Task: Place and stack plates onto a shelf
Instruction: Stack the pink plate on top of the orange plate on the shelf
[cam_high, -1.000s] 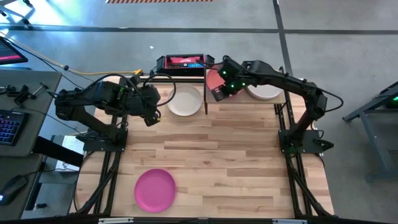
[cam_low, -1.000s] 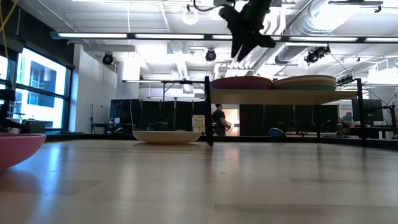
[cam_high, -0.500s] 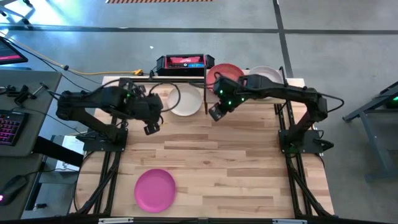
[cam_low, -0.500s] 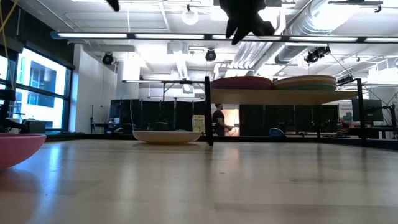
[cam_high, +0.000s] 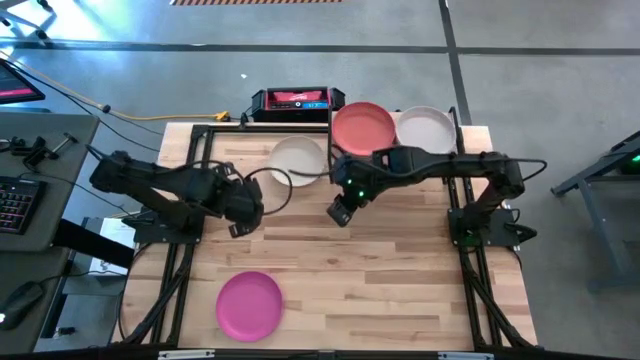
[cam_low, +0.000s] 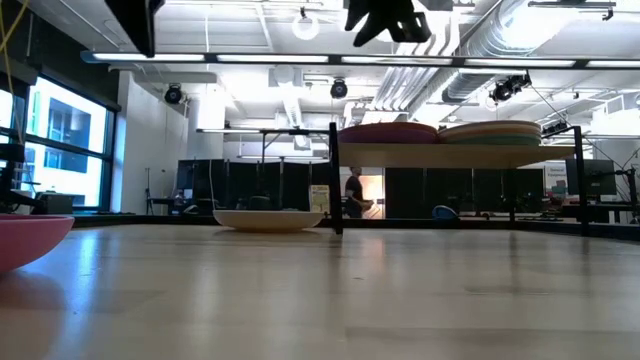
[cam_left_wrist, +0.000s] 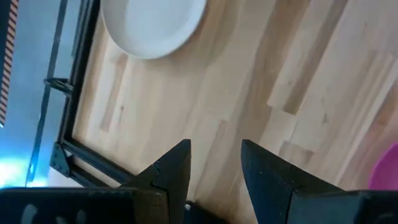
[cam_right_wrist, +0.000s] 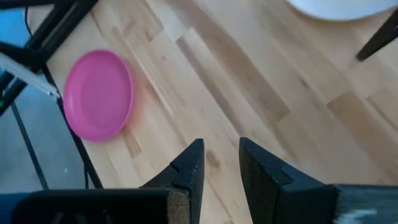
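A coral red plate (cam_high: 362, 127) and a white plate (cam_high: 426, 127) lie on top of two low stacks on the shelf (cam_low: 450, 155) at the table's far right. A cream plate (cam_high: 298, 160) rests on the tabletop left of the shelf's black post (cam_high: 331, 165). A magenta plate (cam_high: 250, 305) lies near the front left. My left gripper (cam_high: 238, 222) hangs open over bare wood at mid-left, tilted downward. My right gripper (cam_high: 340, 212) hangs open over the table's middle, in front of the shelf, with nothing between its fingers.
A black and red box (cam_high: 296, 100) sits just beyond the far edge. Black frame rails run along the table's left and right edges. Bare wood lies between the magenta plate and the shelf. A person (cam_low: 352, 195) stands far back in the room.
My right gripper has swung away from the shelf's coral plate toward the table's middle and near edge, rolling a little. My left gripper has sunk and gone toward the near edge, tipping further down. No plate has moved.
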